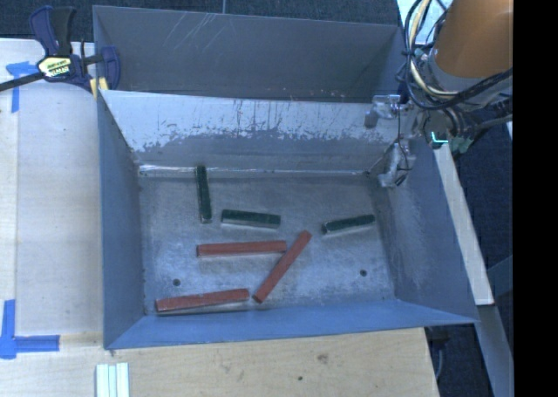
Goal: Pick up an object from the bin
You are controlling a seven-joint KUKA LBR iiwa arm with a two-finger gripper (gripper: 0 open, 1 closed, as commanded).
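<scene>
My gripper (392,173) hangs at the bin's right side, above the sloping right wall near the back corner, with nothing visible between its fingers. Nearest to it lies a dark green stick (349,225) on the bin floor, below and to its left. A red-brown stick (282,266) lies at a slant in the middle of the floor, its upper end near a level red-brown stick (241,249).
Further left on the floor lie a second dark green stick (250,220) and an upright dark green stick (202,194). A third red-brown stick (201,302) rests along the front edge. The arm with its orange cover and cables stands over the bin's upper right.
</scene>
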